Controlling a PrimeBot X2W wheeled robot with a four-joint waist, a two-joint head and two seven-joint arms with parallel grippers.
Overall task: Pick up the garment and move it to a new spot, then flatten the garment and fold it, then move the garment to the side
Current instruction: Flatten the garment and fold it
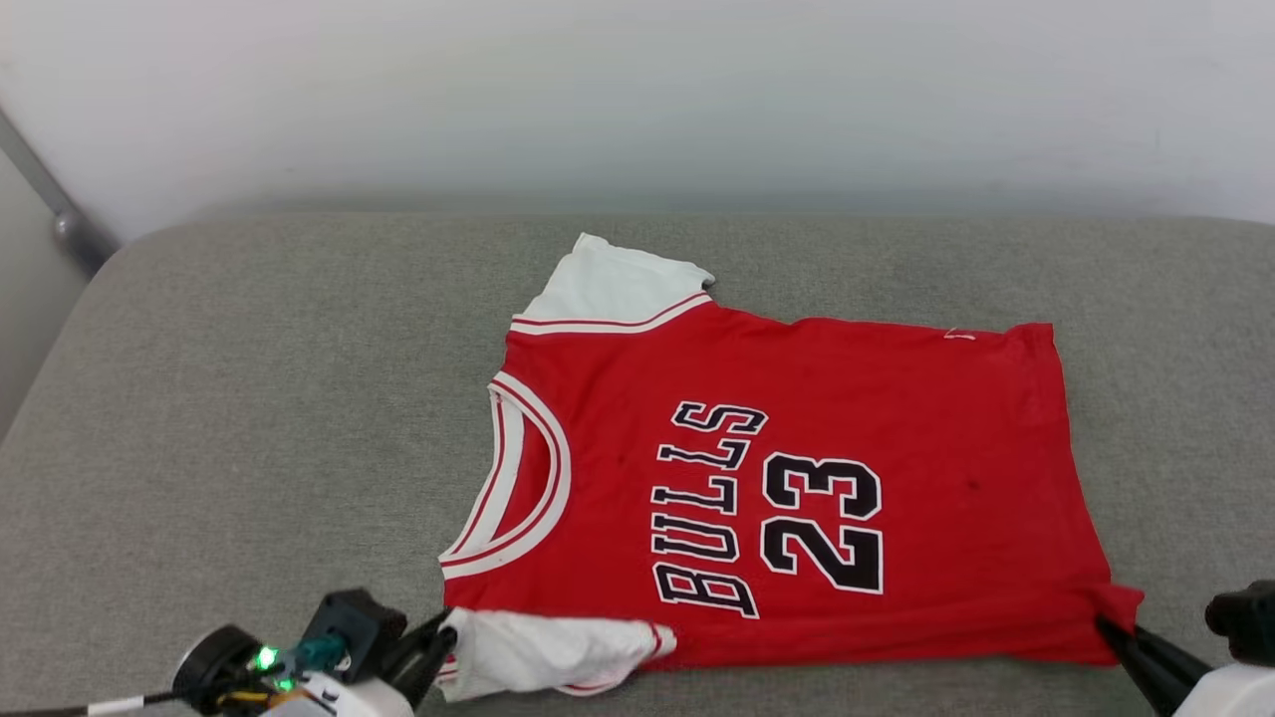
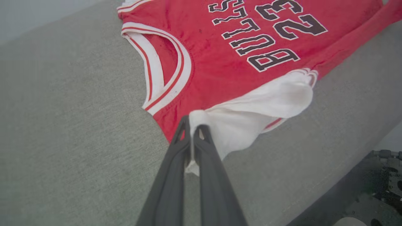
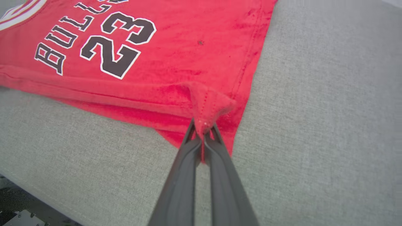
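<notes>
Spread mostly flat on a grey, coarse-woven cushion [image 1: 249,418], the soft red garment [image 1: 847,398] is seen front up, its long axis laid left to right, with the collar toward the left and the hem toward the right. The near white sleeve is pinched by the left gripper [image 2: 192,124], and the near hem corner is clamped by the right gripper [image 3: 202,125].

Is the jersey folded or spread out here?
Spread out: the jersey lies flat except for its lifted near edge, BULLS 23 fully visible; left gripper pinches the near sleeve, right gripper the hem corner.
</notes>
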